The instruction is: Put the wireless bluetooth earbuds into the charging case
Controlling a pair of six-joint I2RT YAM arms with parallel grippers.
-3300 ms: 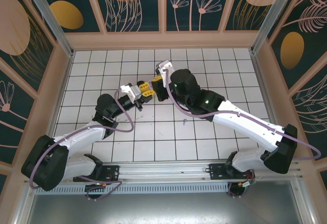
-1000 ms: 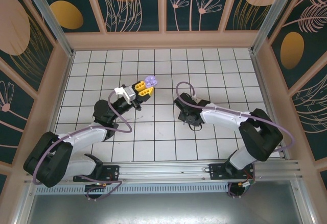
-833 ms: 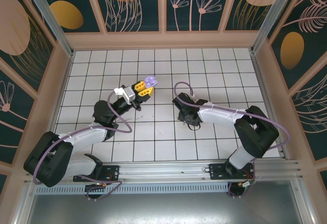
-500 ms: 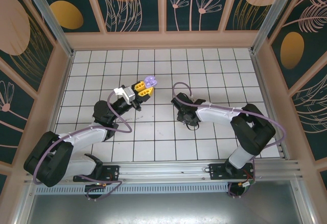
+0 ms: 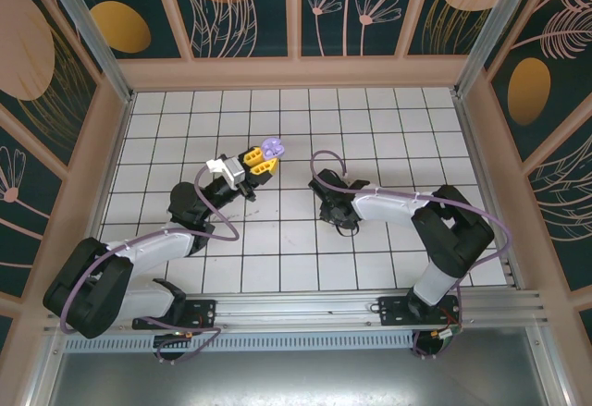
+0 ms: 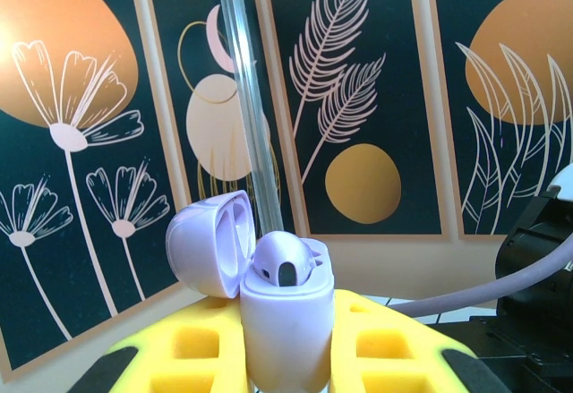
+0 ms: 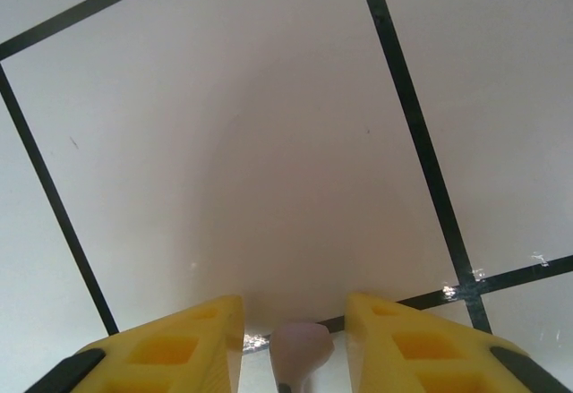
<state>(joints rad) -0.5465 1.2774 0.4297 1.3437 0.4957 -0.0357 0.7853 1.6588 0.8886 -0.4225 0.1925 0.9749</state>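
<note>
Surface: a white tiled floor point(image 5: 277, 239) with black grid lines, enclosed by dark wall panels point(image 5: 245, 8) painted with orange discs and pale plant outlines.

Left claw point(image 5: 260, 158): clenched on a lavender charging case point(image 6: 286, 321). Its yellow fingers point(image 6: 201, 344) press against both flanks of the case body. The case stands upright between them and rises above their tips. The lid point(image 6: 212, 243) is swung open and leans back towards the claw's left finger in the wrist view. One lavender seated earbud point(image 6: 283, 266) sits head up in the mouth of the case. Whether a second bud sits beside it cannot be told.

Right claw point(image 7: 294, 308): apart from the left claw, pointed down at the floor, fingers spread. A pale loose earbud point(image 7: 300, 346) lies on the tile between the fingertips with a gap on each side, so it is not gripped. A black grid line passes just beyond it, between the two tips. Its tint lies between pink and lavender; which one cannot be told.
</note>
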